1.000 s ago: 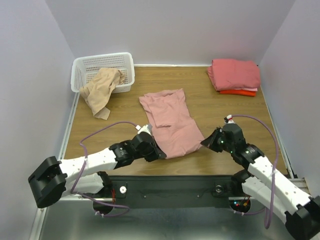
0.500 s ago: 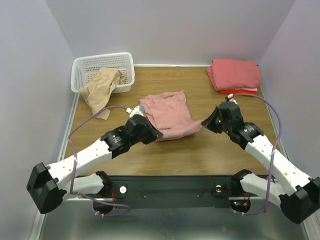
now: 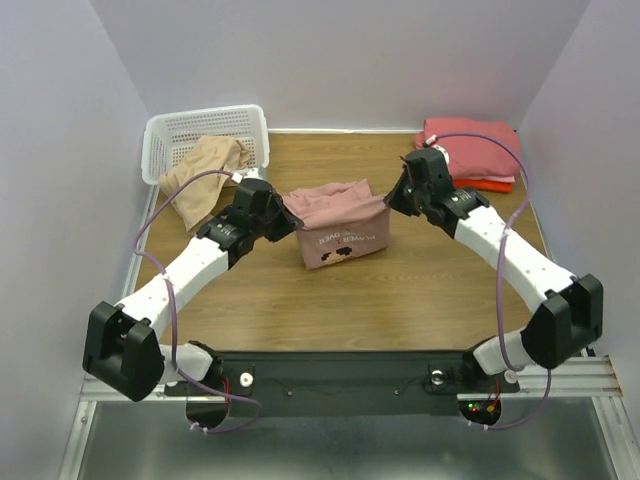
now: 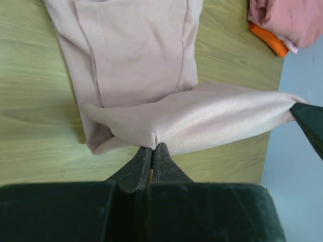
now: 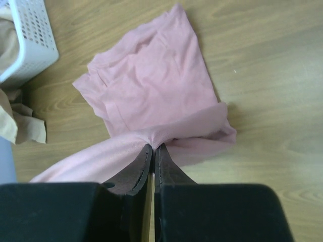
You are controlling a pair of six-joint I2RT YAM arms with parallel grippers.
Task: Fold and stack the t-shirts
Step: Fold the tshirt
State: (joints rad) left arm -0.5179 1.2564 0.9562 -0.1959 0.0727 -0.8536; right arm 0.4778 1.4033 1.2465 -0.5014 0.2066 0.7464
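Dusty-pink cotton strung up like a little banner mid-table — the pink shirt [image 3: 340, 225] has its near edge pinched at both corners. The left gripper [image 3: 283, 213] is clamped on one and the right gripper [image 3: 397, 197] on the other, and both wrist views show the jaws squeezed tight on cloth. The lifted flap hangs with the print on the side toward the arms, and the rest lies flat on the table [image 3: 420, 300] under and beyond it. Looks to me like the fold-in-half step, mid-carry. Next move, I'd say: both arms go away together, hold that edge taut and level, lay it on the far edge so the corners line up, then let go. Room-wise it's a bit snug — the stack [image 3: 470, 140] sits just behind the right gripper, with the beige shirt [image 3: 205, 180] and basket [image 3: 205, 125] near the left one. Plenty of bare wood on the near side though
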